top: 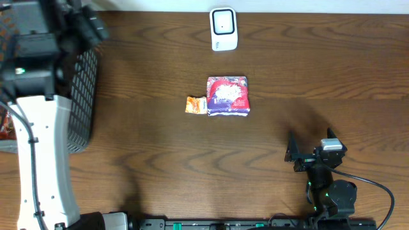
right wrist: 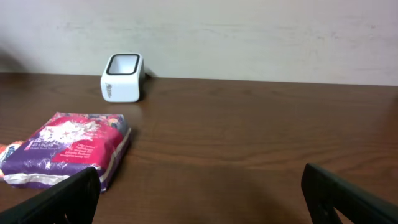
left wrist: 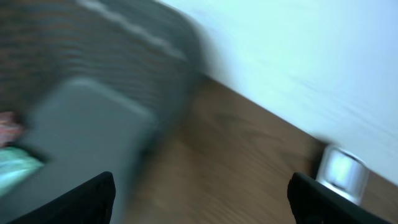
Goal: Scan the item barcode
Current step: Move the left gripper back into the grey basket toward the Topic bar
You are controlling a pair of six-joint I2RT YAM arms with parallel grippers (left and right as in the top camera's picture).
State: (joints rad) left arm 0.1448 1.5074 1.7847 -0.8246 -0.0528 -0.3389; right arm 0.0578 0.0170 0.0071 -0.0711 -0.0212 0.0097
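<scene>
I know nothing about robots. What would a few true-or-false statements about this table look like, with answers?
The white scanner stands apart from the red and purple packet. True.
The right claw grips that packet. False: it is open and empty, away from it.
A small orange packet lies right beside the bigger one. True.
The black mesh basket sits by the right arm. False: it is by the left arm.

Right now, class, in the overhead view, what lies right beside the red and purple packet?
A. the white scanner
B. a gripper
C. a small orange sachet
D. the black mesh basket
C: the small orange sachet lies at the edge of the red and purple packet, while the white scanner stands apart, nearer the wall.
</scene>
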